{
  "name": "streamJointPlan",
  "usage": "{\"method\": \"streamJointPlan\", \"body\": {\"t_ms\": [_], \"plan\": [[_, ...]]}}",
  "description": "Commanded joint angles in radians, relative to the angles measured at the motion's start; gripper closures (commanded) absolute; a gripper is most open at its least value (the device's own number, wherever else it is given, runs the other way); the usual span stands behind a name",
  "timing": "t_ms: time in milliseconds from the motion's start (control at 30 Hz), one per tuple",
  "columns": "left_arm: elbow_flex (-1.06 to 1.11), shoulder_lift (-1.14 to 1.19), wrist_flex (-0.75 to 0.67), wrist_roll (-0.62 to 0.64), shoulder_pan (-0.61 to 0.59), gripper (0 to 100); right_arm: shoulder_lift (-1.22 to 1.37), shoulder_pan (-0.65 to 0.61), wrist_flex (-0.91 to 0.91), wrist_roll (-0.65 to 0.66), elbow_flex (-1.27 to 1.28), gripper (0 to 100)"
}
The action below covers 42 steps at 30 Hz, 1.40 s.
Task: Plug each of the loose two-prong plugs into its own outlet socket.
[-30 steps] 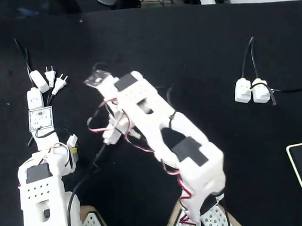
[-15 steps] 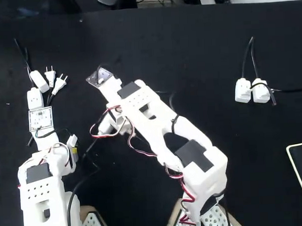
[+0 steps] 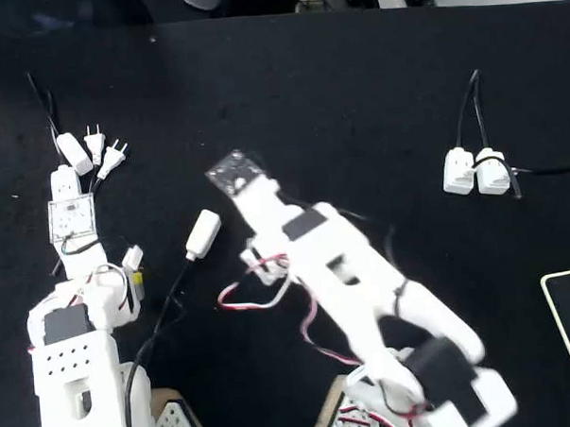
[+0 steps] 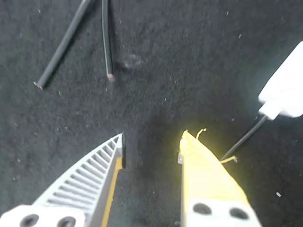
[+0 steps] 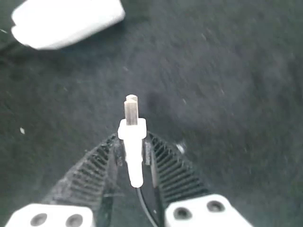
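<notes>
My right gripper (image 3: 232, 172) (image 5: 132, 142) is shut on a white two-prong plug (image 5: 132, 126), prongs pointing away from the fingers, a little above the black mat. A white outlet socket (image 3: 203, 234) (image 5: 66, 21) on a black cord lies just to the left of it. My left gripper (image 3: 65, 185) (image 4: 151, 142) hangs open over bare mat at the far left, nothing between its fingers. Just beyond it lie another white socket (image 3: 74, 152) (image 4: 285, 87) and two loose white plugs (image 3: 104, 149).
Two white cord pieces (image 3: 474, 171) lie side by side at the right, their black cords running to the back. A pale-rimmed dark tray (image 3: 569, 324) sits at the right edge. Two cut black cable ends (image 4: 75, 47) lie ahead of the left gripper.
The right arm has swung right and toward the front, carrying its gripper from the left-centre to the middle and uncovering the corded socket. The left arm has barely shifted.
</notes>
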Motion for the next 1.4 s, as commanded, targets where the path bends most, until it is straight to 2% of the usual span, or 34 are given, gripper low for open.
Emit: {"method": "streamJointPlan", "body": {"t_ms": [0, 200, 333, 500, 733, 867, 1000, 1133, 1233, 1367], "plan": [[-0.11, -0.002, 0.003, -0.008, 0.01, 80, -0.116, 0.043, -0.1, -0.008, 0.127, 98.8], [-0.133, -0.002, -0.002, 0.002, 0.01, 80, -0.101, 0.041, -0.094, 0.003, 0.176, 97.2], [-0.044, -0.002, -0.026, 0.081, 0.015, 80, -0.041, 0.04, -0.071, 0.034, 0.166, 92.5], [-0.022, -0.003, -0.04, 0.074, 0.05, 80, -0.03, 0.041, -0.071, 0.04, 0.159, 98.5], [-0.074, 0.012, -0.018, 0.04, 0.085, 80, -0.102, 0.083, -0.064, 0.035, 0.168, 98.8], [-0.239, 0.155, 0.038, -0.046, 0.087, 80, -0.317, 0.157, -0.081, 0.034, 0.266, 98.8], [-0.496, 0.448, 0.107, -0.055, 0.125, 80, -0.469, 0.176, -0.14, 0.032, 0.374, 98.8], [-0.756, 0.761, 0.245, -0.052, 0.266, 80, -0.49, 0.183, -0.169, 0.032, 0.403, 98.8], [-0.929, 0.908, 0.371, -0.034, 0.366, 80, -0.463, 0.235, -0.181, 0.032, 0.395, 98.8], [-1.023, 1.007, 0.359, -0.035, 0.417, 73, -0.424, 0.288, -0.18, 0.032, 0.369, 98.8]]}}
